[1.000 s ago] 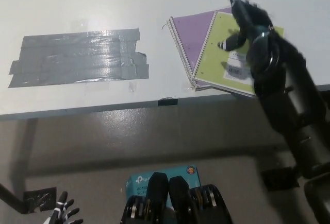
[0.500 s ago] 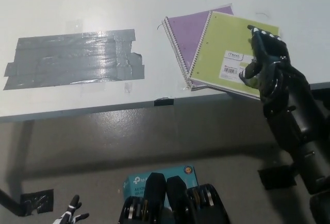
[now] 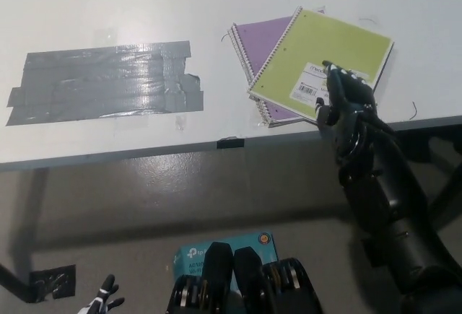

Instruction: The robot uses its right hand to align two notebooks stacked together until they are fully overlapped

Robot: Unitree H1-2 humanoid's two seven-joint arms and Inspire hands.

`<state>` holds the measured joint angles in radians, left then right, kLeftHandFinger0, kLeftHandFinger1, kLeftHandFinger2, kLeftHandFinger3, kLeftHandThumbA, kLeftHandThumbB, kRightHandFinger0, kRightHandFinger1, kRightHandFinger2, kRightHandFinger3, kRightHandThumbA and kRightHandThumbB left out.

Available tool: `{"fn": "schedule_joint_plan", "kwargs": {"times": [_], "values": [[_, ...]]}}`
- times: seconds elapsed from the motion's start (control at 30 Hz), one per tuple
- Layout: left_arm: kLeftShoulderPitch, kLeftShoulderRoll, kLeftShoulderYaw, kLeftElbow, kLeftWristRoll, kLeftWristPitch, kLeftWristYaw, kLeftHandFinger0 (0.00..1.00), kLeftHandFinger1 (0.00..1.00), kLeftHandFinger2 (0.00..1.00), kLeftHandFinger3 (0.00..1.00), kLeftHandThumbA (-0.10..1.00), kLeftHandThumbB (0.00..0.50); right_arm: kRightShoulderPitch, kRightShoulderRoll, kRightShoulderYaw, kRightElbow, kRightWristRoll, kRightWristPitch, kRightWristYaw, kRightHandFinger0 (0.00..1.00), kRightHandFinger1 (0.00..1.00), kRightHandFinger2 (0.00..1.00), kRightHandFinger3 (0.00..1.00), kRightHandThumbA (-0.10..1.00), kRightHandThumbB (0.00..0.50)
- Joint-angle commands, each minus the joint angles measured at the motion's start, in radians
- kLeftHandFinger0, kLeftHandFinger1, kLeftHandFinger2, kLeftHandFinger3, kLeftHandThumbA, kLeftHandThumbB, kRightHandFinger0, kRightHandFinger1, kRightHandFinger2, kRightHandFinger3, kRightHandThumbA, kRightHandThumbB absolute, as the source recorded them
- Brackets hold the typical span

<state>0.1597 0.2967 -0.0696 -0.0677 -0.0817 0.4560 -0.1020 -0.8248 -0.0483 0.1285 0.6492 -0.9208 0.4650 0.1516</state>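
Up on the white worktop (image 3: 108, 11), two spiral notebooks lie stacked near its right front edge: a green notebook (image 3: 325, 58) on top, turned at an angle, and a purple notebook (image 3: 261, 40) under it, whose left part and spiral binding stick out to the left, so the two do not overlap fully. A white label (image 3: 309, 89) with a barcode sits on the near part of the green cover; its print is too small to read. The black right robot hand (image 3: 345, 97) hovers over the near right part of the green notebook, fingers stretched flat and close together above the cover, clamped on nothing. To the left, well apart from the notebooks, a wide patch of grey tape (image 3: 108, 79) is stuck to the worktop. On the floor below, a teal box (image 3: 216, 247) shows partly readable white lettering, seemingly "tp-link". The white left robot hand (image 3: 101, 304) peeks in at the bottom left; it is open, its fingers apart.
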Motion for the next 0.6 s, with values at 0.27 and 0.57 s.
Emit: {"fn": "schedule_joint_plan", "kwargs": {"times": [0.27,0.57], "values": [[-0.002,0.012,0.013,-0.028,-0.001,-0.008,-0.034,0.76,0.84,0.96,1.0,1.0,0.5,0.037,-0.036,0.0,0.008,0.015,0.005,-0.024,1.0,1.0,1.0,1.0,1.0,0.174],[-0.006,-0.012,0.039,-0.02,-0.025,0.001,-0.036,0.75,0.83,0.93,1.0,1.0,0.5,0.072,-0.062,0.13,-0.01,-0.005,0.005,0.03,1.0,1.0,1.0,1.0,1.0,0.165]]}}
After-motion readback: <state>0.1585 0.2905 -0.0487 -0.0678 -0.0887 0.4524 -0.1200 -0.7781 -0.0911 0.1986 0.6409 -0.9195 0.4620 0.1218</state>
